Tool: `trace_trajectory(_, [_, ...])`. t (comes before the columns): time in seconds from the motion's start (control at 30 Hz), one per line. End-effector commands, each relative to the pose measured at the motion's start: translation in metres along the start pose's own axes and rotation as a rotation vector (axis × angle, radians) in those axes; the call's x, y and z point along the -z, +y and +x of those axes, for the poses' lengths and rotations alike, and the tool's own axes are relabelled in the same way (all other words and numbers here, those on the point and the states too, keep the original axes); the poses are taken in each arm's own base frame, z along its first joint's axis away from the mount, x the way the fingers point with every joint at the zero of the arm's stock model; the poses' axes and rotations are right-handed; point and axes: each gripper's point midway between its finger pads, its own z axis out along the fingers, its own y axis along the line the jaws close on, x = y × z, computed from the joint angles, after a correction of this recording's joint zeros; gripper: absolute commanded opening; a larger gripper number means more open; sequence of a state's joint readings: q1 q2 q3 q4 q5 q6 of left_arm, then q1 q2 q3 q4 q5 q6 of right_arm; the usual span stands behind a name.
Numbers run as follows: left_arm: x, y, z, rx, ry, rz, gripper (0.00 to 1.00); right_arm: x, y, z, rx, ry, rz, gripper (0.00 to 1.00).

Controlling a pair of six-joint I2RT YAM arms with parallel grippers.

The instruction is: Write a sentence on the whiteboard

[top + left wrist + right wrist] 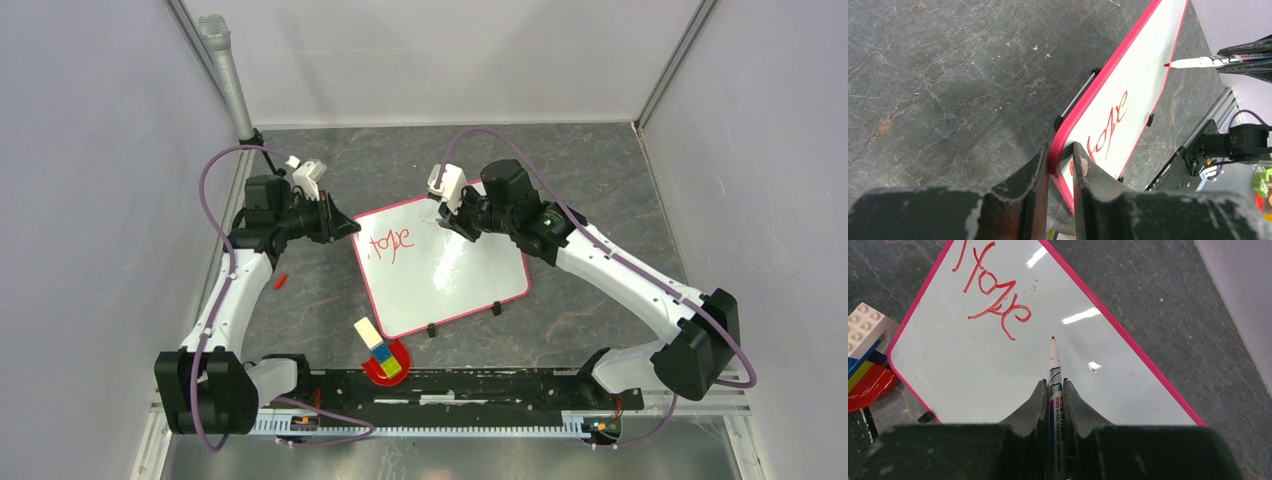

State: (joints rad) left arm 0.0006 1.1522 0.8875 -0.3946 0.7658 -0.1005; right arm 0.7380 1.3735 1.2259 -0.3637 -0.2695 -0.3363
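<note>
Right wrist view: marker (1054, 365) barrel visible in right gripper (1054, 386), 6 o'clock | whiteboard (998, 375) corner cut off, 12 o'clock | overhead: red writing (391, 244) too small to read

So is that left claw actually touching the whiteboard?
Touching. The left wrist view shows the left gripper clamped onto the whiteboard at its pink edge, with no gap.

The block stack (376, 346) is sitting beside the near corner of the whiteboard (450, 275); bare worktop (600, 170) is lying open beyond its far edge.

place: robot lab test cell | evidence: white panel walls (90, 150), aluminium frame post (672, 68), slotted mounting rail (430, 425)
</note>
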Motion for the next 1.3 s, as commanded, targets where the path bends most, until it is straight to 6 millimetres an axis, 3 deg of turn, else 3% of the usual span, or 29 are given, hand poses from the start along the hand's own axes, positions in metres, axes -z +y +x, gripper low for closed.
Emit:
trace_trajectory(0.0, [0.001,0.0,0.008,-0.022,0.038,0.006,0.03,-0.001,-0.011,-0.01,0.014,-0.021,0.051,0.0])
trace_trajectory(0.27, [0.001,0.001,0.007,-0.023,0.036,0.004,0.03,-0.003,-0.019,0.004,0.019,0.033,0.094,0.0])
trace_trajectory(0.63, [0.001,0.001,0.008,-0.027,0.03,0.001,0.03,-0.013,-0.026,0.001,0.016,0.034,0.112,0.0])
trace_trajectory(0.87, [0.001,0.001,0.008,-0.028,0.031,-0.001,0.03,-0.018,-0.023,-0.002,0.012,0.027,0.081,0.0])
trace_trajectory(1.27, [0.001,0.001,0.008,-0.029,0.03,-0.001,0.03,-0.017,-0.001,0.025,0.011,0.081,0.013,0.0])
